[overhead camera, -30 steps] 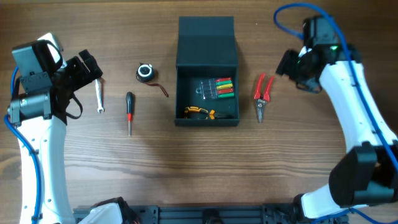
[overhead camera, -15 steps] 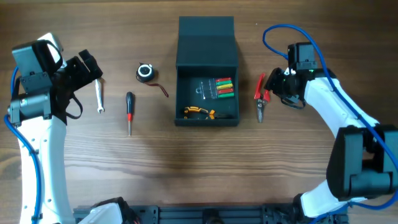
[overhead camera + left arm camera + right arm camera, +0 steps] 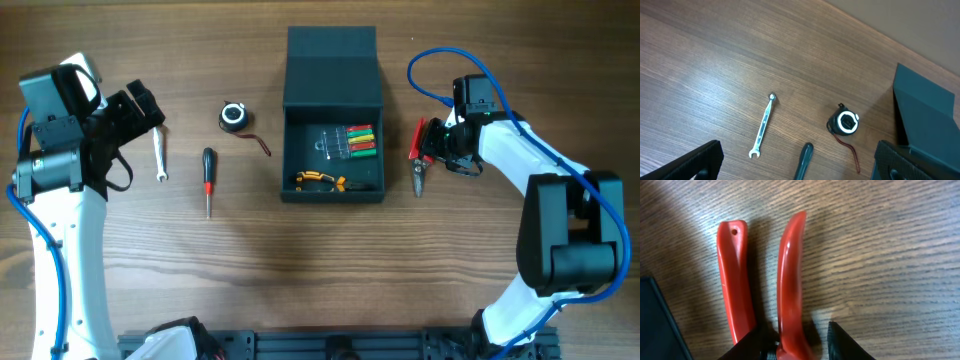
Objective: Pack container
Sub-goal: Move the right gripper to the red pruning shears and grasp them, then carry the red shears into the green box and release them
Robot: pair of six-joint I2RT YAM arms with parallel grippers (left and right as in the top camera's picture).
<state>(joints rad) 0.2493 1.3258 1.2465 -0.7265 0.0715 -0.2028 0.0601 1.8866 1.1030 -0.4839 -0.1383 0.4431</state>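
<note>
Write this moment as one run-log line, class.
right fingers: open, at red pliers handles | left fingers: open, near wrench | box: lid open, partly packed

The table (image 3: 300, 290) is wood-grained, with a dull, faintly ridged finish. The container (image 3: 332, 60) looks like matt dark plastic, smooth on its lid and walls. The pliers (image 3: 790, 275) have glossy red handles, plastic-coated I think, which catch the light. The wrench (image 3: 763, 126) is bright bare metal. The screwdriver (image 3: 208, 183) handle seems to be smooth plastic, though it shows small from above.
</note>
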